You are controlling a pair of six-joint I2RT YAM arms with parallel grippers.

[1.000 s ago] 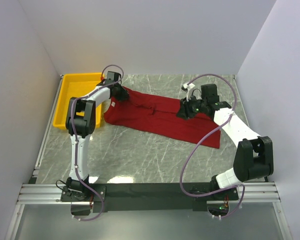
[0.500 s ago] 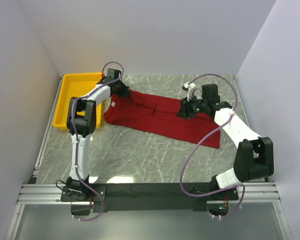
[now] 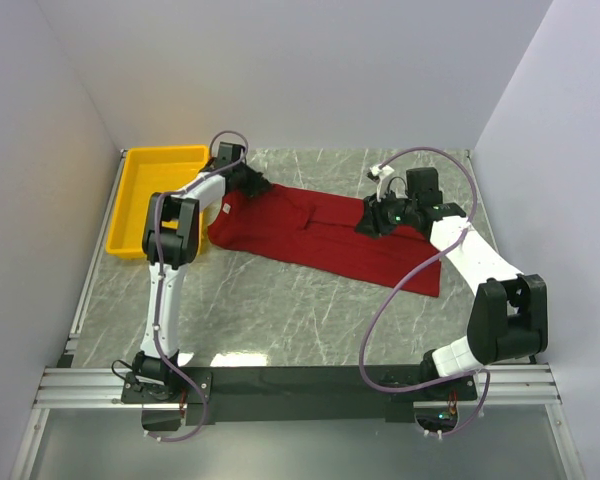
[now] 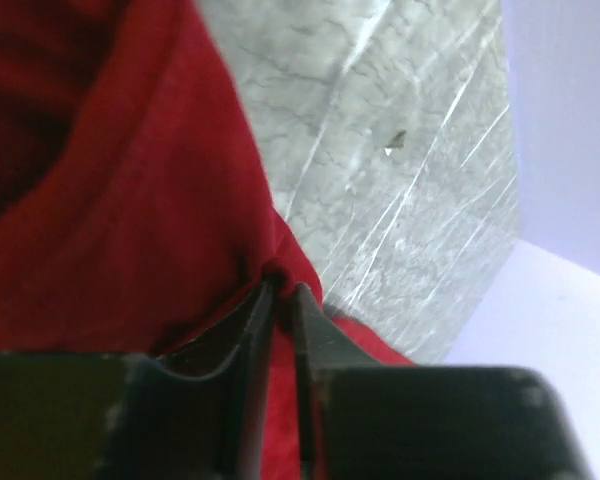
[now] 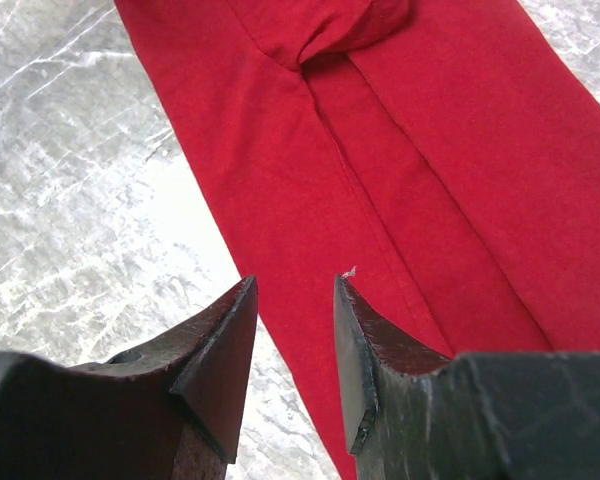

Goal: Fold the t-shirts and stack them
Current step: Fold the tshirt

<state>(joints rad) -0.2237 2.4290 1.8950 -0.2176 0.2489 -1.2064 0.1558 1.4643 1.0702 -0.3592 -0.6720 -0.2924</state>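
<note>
t-shirt [image 3: 320, 235] — lies long far-left to near-right, label end toward tray [image 3: 130, 215] | left gripper [image 4: 280, 288] pinches its edge, near closed | right gripper [image 5: 295, 330] half-open, empty

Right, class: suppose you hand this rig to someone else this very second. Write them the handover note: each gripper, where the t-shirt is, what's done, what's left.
Left gripper: jaws almost together at a fold on the far left corner of the t-shirt; whether it grips is unclear.
Right gripper: open, holding nothing, over the shirt's edge near its right half.
T-shirt: lies in a long band across the table, its left end by the yellow tray.
Done: apparently folded lengthways; creases run along it.
Left: fold it shorter and stack it.
</note>
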